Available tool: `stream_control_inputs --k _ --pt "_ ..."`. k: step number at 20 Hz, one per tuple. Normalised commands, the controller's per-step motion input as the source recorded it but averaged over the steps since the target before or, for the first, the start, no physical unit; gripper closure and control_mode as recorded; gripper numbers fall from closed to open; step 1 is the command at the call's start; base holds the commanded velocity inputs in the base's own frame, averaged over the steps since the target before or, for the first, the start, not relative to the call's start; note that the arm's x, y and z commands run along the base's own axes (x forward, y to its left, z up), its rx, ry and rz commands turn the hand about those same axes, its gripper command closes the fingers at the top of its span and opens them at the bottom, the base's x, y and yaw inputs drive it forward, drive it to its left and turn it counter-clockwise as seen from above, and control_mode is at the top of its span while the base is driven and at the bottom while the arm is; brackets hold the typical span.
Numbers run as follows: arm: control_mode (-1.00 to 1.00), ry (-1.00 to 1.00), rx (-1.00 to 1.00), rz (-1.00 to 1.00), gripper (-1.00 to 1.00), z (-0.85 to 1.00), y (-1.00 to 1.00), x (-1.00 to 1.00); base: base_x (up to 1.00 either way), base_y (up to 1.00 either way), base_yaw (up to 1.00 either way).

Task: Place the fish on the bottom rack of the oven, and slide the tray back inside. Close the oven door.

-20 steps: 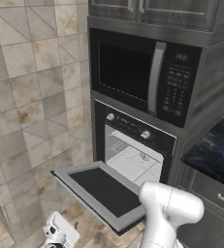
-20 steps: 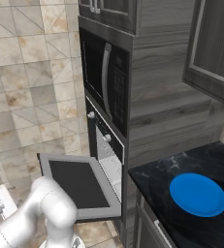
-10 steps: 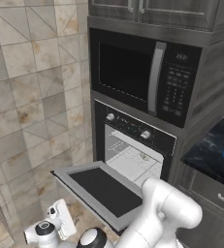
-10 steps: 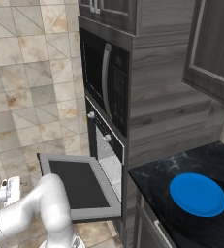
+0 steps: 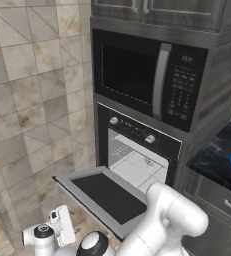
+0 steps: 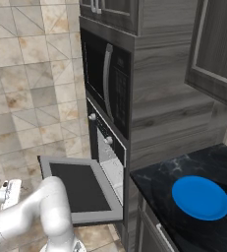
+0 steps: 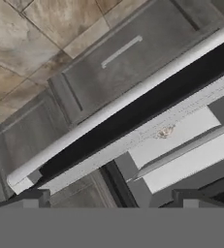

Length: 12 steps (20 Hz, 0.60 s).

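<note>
Item: white arm's two-finger gripper, nearest to the base and hanging low over the tiled floor, its dark fingertips standing wide apart and gripping nothing. Just beyond and above it, the long silver bar handle is running left to right along the free edge of the wide black oven door, which is standing partly open and tilted up above level, with its grey-framed dark window facing up. This is the relation that matters. The handle's long axis is crossing the gripper's line of sight, and the door's underside is sitting higher than the claw, so any closing push would probably have to come from below and travel up and away towards the cavity. Farther in, the black built-in oven with two silver knobs is showing its lit cavity, where the silvery wire rack is appearing to sit inside rather than pulled out. The small pale grey-beige fish is resting on it, towards its right. By that judgement only the door is remaining. Above, the black keypad microwave. Far right, the round blue plate is lying bare on the black marbled counter.
</note>
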Motion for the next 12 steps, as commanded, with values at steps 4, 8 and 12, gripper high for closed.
stream_control_inputs --k 4,8,12 --pt "-1.00 0.14 -0.14 -0.02 -1.00 -0.58 -0.04 0.03 0.00 0.00 0.00" --pt "-1.00 0.11 -0.17 0.00 -1.00 -0.76 -0.05 0.22 0.00 0.00 0.00" --pt "-1.00 0.05 -0.21 0.00 -1.00 -1.00 0.00 0.44 0.00 0.00 0.00"
